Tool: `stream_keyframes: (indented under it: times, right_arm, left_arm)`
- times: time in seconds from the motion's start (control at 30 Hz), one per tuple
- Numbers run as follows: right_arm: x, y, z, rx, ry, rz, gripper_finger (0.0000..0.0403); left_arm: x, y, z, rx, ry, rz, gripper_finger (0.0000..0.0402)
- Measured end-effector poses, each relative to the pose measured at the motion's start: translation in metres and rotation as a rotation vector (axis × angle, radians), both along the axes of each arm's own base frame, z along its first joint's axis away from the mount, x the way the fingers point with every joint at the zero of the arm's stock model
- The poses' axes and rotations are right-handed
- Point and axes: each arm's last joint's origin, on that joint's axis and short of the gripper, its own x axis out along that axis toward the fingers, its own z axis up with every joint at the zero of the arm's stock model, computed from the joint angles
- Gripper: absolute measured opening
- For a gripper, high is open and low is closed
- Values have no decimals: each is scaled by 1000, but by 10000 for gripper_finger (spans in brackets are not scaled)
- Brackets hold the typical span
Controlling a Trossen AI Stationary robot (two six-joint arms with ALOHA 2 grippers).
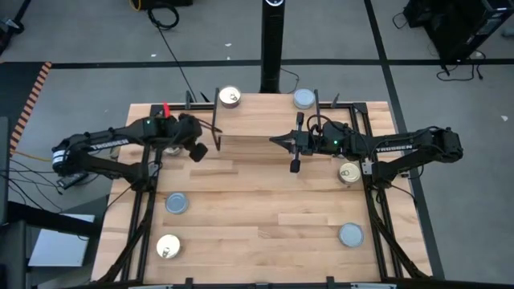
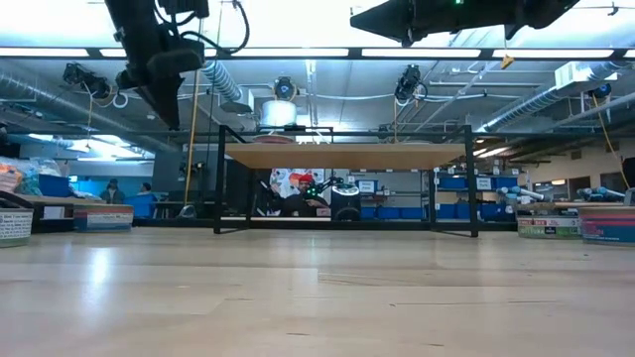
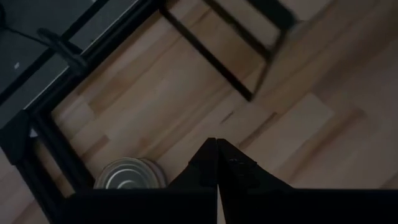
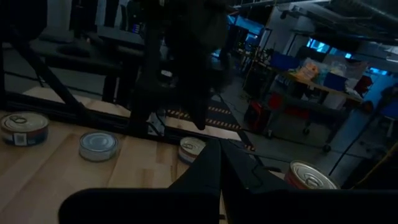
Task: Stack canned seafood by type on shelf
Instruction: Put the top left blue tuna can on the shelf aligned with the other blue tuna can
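Nothing held: both grippers, left (image 1: 199, 151) and right (image 1: 277, 140), shut empty beside shelf (image 1: 245, 128); tins (image 1: 177, 203) scattered at table edges risk mis-sorted stacks.

Left gripper (image 1: 195, 151) and right gripper (image 1: 277, 140), apparently raised, both closed.

Seven tins show on the table and shelf from above, all lying flat, lid up, well apart. Gold-lidded ones: one at the far edge (image 1: 230, 97), one by the right side (image 1: 348, 172), one partly hidden under the left gripper, one at the near left corner (image 1: 168, 246). Blue-grey ones: far edge (image 1: 304, 99), left side (image 1: 177, 203), near right (image 1: 350, 234). The shelf (image 2: 342, 156), a light-wood board on black wire legs, stands at the far edge with two tins on it.
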Motion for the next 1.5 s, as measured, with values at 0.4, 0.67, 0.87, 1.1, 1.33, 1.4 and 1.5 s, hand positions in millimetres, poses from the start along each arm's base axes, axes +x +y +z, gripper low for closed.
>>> stream_keyframes:
  times: [0.4,0.67,0.87,1.1,1.33,1.4,1.5]
  right_arm:
    - [0,0,0,-4,1,0,9]
    - [0,0,0,-7,3,-1,9]
    - [0,0,0,-7,4,-1,9]
    - [0,0,-1,-6,11,-1,9]
    - [0,0,-3,0,27,-1,9]
    - [0,0,-4,1,37,-1,9]
    - [0,0,-5,3,52,-1,9]
  left_arm:
    - [-14,34,-4,-85,11,118,2]
    - [-9,40,-29,-333,95,103,52]
    - [-2,45,-51,-381,266,132,130]
    - [6,53,-65,-334,347,192,177]
    - [11,57,-69,-317,330,200,177]
    - [10,57,-68,-300,340,201,177]
    - [9,56,-65,-290,333,191,177]
